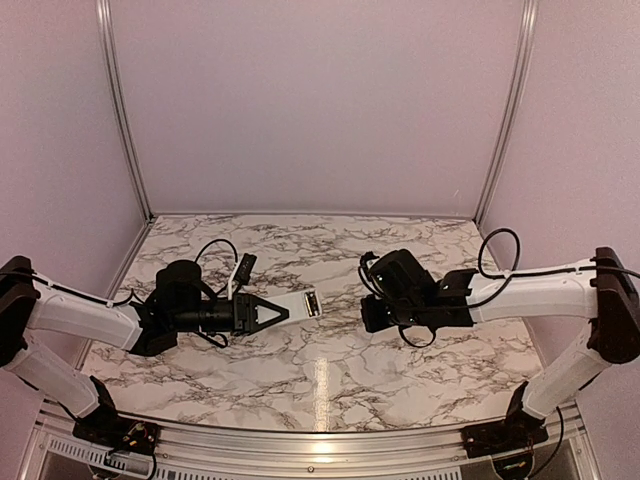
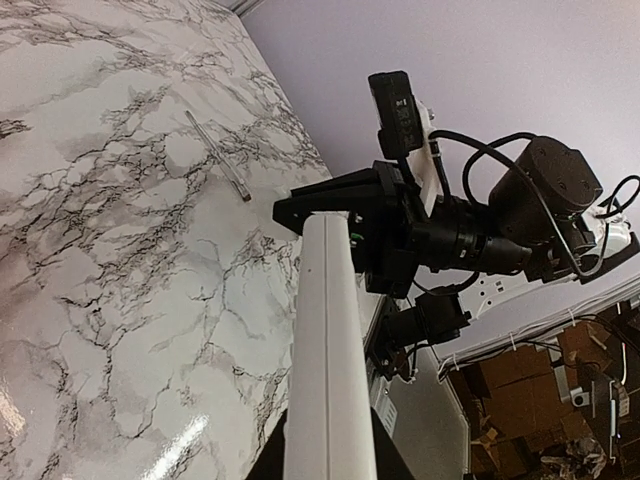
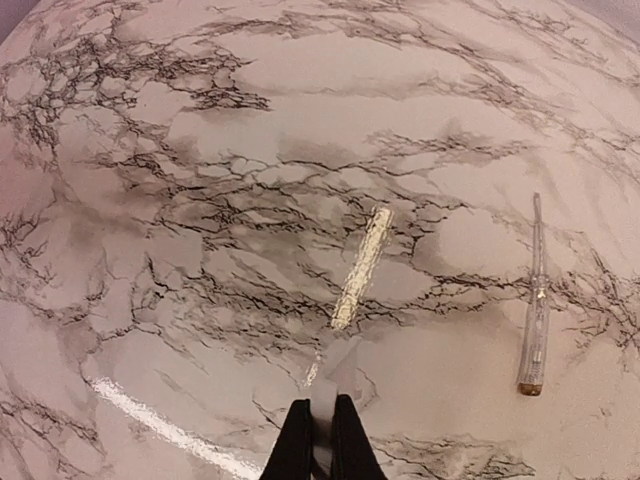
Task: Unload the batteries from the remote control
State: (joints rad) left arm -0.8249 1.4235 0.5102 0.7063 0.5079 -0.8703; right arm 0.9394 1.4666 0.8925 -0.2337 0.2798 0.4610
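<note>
Clamped by one end in left claw [image 1: 276, 312]: flat white rounded-corner plastic remote control [image 1: 304, 305], raised over middle of marble-patterned worktop [image 1: 300, 380], free end toward right edge. Near that free end: right claw [image 3: 318, 415], fingers together, gripping thin pale piece. Flat on worktop: long thin pale rod [image 3: 533, 300].

I read no text, number or brand in any view. The remote control [image 2: 325, 330] presents a white face with an open battery compartment near its free end. A small pale mark on the black box [image 2: 395, 100] atop my right arm is too small to make out.
</note>
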